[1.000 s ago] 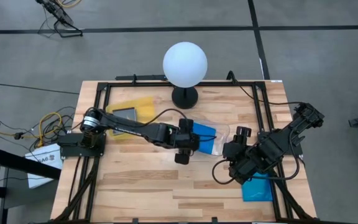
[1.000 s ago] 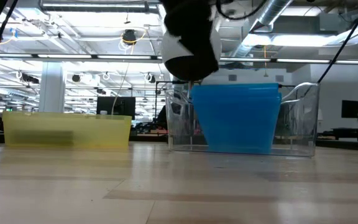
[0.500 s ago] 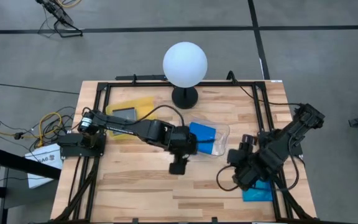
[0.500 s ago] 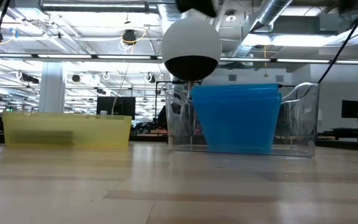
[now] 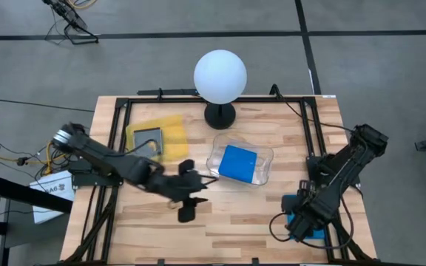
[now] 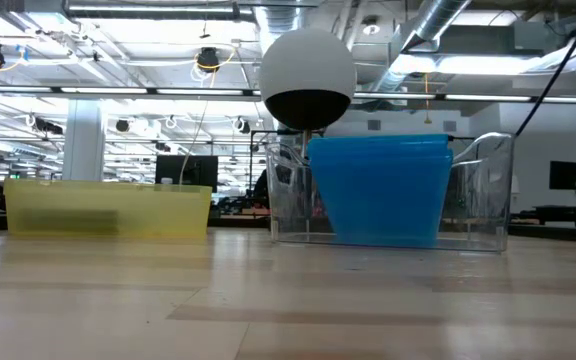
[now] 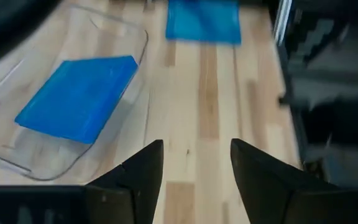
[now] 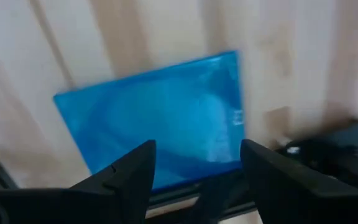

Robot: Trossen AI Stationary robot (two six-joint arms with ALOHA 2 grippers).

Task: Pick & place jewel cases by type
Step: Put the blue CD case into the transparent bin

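Far left of the table (image 5: 220, 229): left arm stretched high over the wood. Left gripper (image 5: 186, 207) out over bare boards, below the yellow tray (image 5: 170, 125). Fingers (image 7: 143, 173) spread apart, nothing between them, only wood under them.

Yellow tray near the back left corner. One grey case (image 5: 148, 137) lying flat inside it.

Middle back: white ball lamp (image 5: 220, 75) on a black foot, just behind the clear tray (image 5: 266, 157).

Clear tray right of the yellow one, well apart from it. Blue cases (image 5: 237, 162) stacked flat inside. Seen from table height, a thick blue pile (image 6: 380, 190) filling most of the clear walls.

Right side: right arm bent down toward the front right corner. Right gripper (image 5: 299, 222) over another blue case (image 8: 157, 118), which lies flat on the wood by the table's right edge. Fingers (image 8: 129, 174) held wide, one at each side of the case's near edge, gripping nothing. Not touching the case but well above it.
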